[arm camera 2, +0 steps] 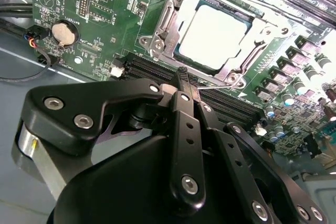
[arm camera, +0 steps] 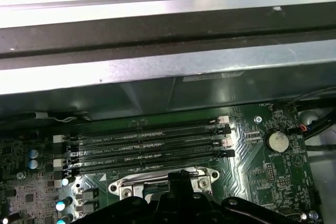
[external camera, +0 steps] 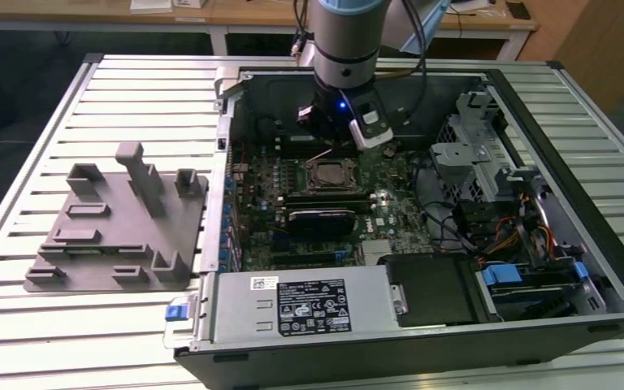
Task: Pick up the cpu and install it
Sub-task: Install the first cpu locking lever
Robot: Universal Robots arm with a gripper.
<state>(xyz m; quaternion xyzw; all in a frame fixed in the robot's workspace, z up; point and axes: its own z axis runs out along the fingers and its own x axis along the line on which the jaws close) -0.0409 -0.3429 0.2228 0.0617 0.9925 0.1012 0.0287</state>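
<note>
I'm looking down on a slatted metal table (external camera: pixel 127 89) with an open computer case (external camera: pixel 572 325) lying on it. Nearest me in the exterior view is the silver power supply box (external camera: pixel 312 305) at 6 o'clock in the case. A grey holder block (external camera: pixel 117 236) sits on the table at 9 o'clock of the case, well apart from the action.

Further in, at the centre of the green motherboard (external camera: pixel 393 215), is the socket (external camera: pixel 327 175). The cpu (arm camera 2: pixel 220 35) lies flat inside it, its pale top showing through the metal frame. I judge the placing step done, with the work now at the seating or latching stage.

The gripper (arm camera 2: pixel 185 77) hangs just beside the socket on the memory slots' (arm camera: pixel 149 148) side. Its fingers are pressed together with nothing between them, the tips right by the thin latch wire (arm camera 2: pixel 215 81).

At 12 o'clock the arm (external camera: pixel 344 41) rises over the case, with a wooden desk (external camera: pixel 236 12) behind. My read is that any move from here calls for small, straight motion, keeping clear of that wire and the slots.
</note>
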